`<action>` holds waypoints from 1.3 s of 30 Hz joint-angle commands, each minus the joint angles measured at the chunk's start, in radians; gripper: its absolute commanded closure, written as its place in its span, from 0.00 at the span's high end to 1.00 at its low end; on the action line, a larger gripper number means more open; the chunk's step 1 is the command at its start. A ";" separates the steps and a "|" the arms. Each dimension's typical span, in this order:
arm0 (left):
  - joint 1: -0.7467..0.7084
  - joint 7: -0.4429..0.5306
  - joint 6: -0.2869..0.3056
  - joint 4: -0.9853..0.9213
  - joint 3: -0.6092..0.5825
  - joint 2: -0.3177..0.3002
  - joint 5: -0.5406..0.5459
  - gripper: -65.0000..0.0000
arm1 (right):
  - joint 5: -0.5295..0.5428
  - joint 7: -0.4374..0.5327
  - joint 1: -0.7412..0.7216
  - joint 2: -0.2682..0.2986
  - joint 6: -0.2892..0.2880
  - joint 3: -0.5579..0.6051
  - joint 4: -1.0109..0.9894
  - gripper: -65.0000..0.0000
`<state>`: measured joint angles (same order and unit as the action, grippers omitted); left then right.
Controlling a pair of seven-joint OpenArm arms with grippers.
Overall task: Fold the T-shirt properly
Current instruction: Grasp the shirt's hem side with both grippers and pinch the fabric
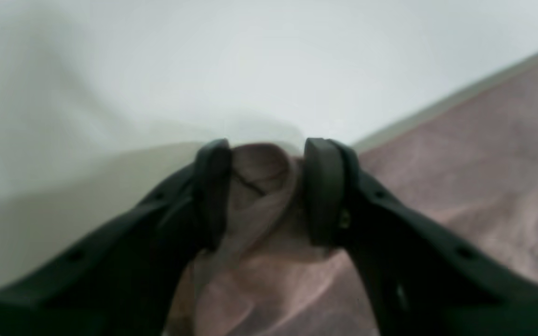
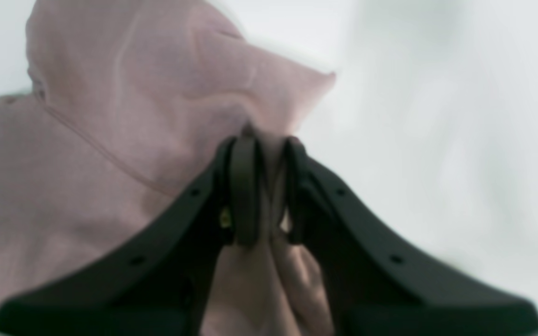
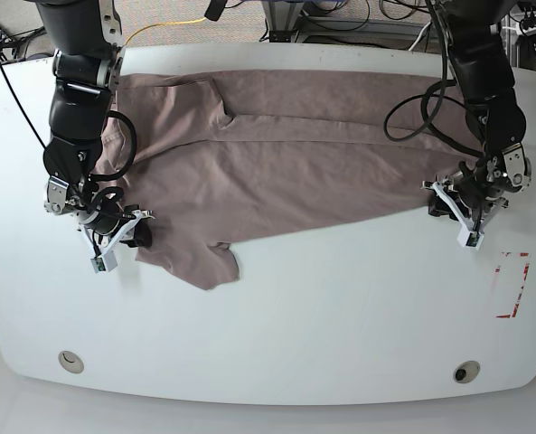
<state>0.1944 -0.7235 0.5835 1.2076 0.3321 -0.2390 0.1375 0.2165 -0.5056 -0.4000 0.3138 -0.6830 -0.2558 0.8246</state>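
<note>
Your left gripper (image 1: 266, 193) was above the table at the shirt's edge, jaws partly apart with a bunched fold of the T-shirt (image 3: 277, 163) between them. Your right gripper (image 2: 269, 191) was pinched nearly closed on cloth, its arm reaching down from above.
</note>
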 commanded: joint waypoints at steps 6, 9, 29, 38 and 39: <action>0.023 0.002 0.000 0.007 0.002 -0.029 0.004 0.55 | 0.002 -0.015 -0.018 0.015 -0.010 -0.003 0.012 0.15; 0.023 0.003 0.000 0.004 0.002 -0.030 0.004 0.54 | 0.002 -0.015 -0.018 0.015 -0.010 -0.003 0.012 0.15; 0.026 0.002 0.006 0.084 0.127 -0.043 0.012 0.00 | 0.005 -0.044 0.000 0.017 -0.010 -0.004 0.081 0.14; -0.002 0.002 0.115 0.193 0.181 -0.039 0.012 0.00 | -0.004 -0.132 0.031 0.017 -0.005 -0.004 0.261 0.07; -0.002 0.002 0.115 0.193 0.181 -0.039 0.012 0.00 | -0.002 -0.133 0.031 0.017 -0.005 -0.004 0.269 0.07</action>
<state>0.1745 -0.7406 0.7044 1.3808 0.5056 -0.2554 0.1440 0.1997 -0.6552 -0.3428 0.3149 -0.6880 -0.2558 1.0645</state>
